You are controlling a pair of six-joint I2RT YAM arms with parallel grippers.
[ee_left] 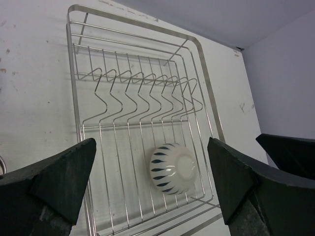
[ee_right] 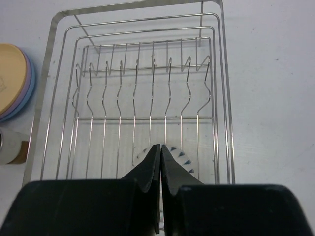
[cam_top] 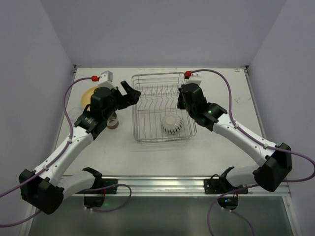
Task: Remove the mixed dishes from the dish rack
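Note:
The silver wire dish rack [cam_top: 156, 75] stands mid-table. Its only load is a white ribbed bowl [cam_top: 172, 124] with blue marks, upside down at the near right end. The bowl [ee_left: 172, 168] lies beyond my left gripper [ee_left: 151, 147], which hangs open over the rack's [ee_left: 202, 54] left edge, holding nothing. My right gripper [ee_right: 161, 146] is shut with fingers pressed together and empty. It hovers over the rack [ee_right: 44, 64], and the bowl [ee_right: 184, 158] peeks out behind its tips. In the top view the right gripper [cam_top: 182, 102] is above the rack's right side.
Left of the rack lies a stack of plates [ee_right: 12, 81], yellow-orange over purple and blue, also in the top view [cam_top: 88, 94]. A brown-and-cream cup [cam_top: 113, 122] stands nearer, under my left arm. Walls close off the table's left, back and right.

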